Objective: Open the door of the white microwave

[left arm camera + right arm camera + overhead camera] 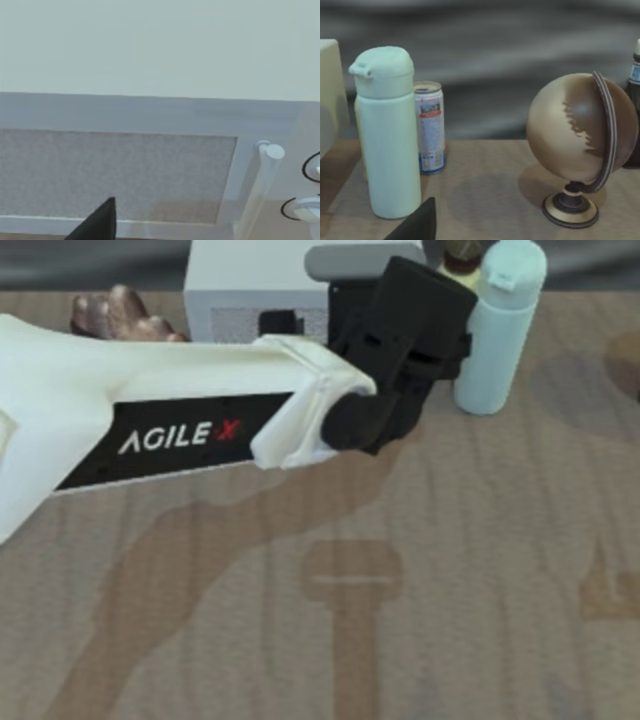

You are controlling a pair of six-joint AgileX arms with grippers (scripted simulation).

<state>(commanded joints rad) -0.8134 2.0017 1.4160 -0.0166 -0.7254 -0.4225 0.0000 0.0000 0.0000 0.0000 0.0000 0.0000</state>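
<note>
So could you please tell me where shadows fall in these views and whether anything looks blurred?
Top view: broad arm shadows darken the table in front of the left gripper at the white microwave. Right wrist view: the globe casts a round shadow, and the backdrop behind the mint bottle is streaky. Left wrist view: the door is evenly lit.

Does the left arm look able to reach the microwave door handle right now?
Probably yes. The left gripper is already up against the microwave front, and its wrist view shows the door and its handle close ahead with nothing between.
</note>
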